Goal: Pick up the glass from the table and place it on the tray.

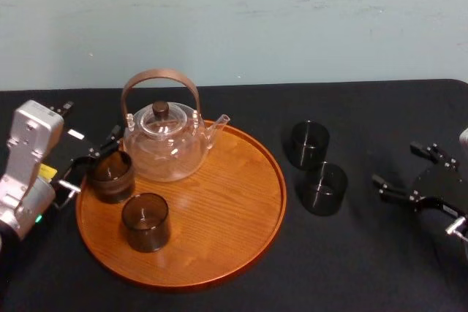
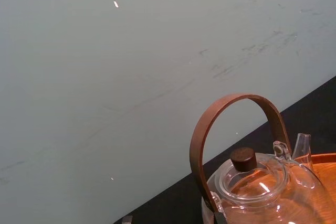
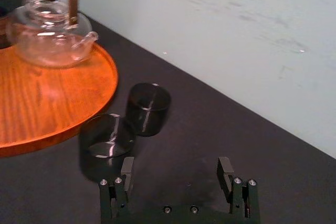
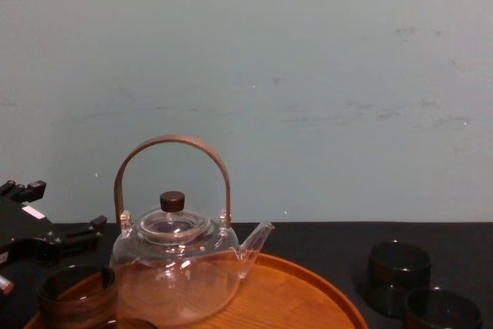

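DESK: Which step does this catch?

PHOTOG: Between loads, I'd judge. The left end effector (image 1: pixel 89 160) sits at the 9 o'clock rim of the tray (image 1: pixel 241 242), fingers apart. It is around or just beside a brown glass (image 1: pixel 112 177) standing on the wood (I cannot tell which). That glass looks let go rather than gripped. A second brown glass (image 1: pixel 145 221) stands at the tray's 7 o'clock and the teapot (image 1: pixel 167 144) at 11.

DESK: And the glass to fetch?

PHOTOG: Two dark ones stand on the black surface (image 1: pixel 365 275), off the tray at 3 o'clock. There is the near glass (image 1: pixel 324 188) and, just beside it at its 11 o'clock, the far glass (image 1: pixel 310 144). The right end effector (image 3: pixel 176 165) sits at their 3 o'clock, fingers spread wide, holding nothing.

DESK: Next?

PHOTOG: Likely a reach toward 9 o'clock, straddling the near glass without nudging its neighbour. Then a close, a lift and a carry to the bare wood at the tray's 4 o'clock.
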Controlling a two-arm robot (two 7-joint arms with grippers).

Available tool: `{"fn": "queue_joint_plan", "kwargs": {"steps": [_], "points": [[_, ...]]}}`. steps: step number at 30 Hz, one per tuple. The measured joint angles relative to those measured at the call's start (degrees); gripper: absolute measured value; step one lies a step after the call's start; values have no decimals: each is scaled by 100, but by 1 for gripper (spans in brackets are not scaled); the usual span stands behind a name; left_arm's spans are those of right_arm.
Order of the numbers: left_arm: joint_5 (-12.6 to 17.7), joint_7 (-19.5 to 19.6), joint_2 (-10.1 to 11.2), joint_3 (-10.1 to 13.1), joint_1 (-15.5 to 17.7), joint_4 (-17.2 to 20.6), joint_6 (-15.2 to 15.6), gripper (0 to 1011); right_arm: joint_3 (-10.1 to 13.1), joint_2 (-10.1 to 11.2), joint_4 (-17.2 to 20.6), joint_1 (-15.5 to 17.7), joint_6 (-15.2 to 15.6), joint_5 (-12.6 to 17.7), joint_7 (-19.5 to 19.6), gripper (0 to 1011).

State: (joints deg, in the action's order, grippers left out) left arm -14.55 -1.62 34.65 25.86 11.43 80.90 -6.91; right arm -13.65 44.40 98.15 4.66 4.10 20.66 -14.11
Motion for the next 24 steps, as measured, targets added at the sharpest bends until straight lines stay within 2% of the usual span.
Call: {"fn": "queue_joint_plan", "kwargs": {"steps": [14, 24], "points": [[0, 0, 0, 0, 0, 0, 0, 1001, -11, 150, 73, 113, -56, -154, -705, 1002], [0, 0, 0, 0, 0, 0, 0, 1001, -56, 103, 90, 128, -26, -197, -1109, 1002]]}}
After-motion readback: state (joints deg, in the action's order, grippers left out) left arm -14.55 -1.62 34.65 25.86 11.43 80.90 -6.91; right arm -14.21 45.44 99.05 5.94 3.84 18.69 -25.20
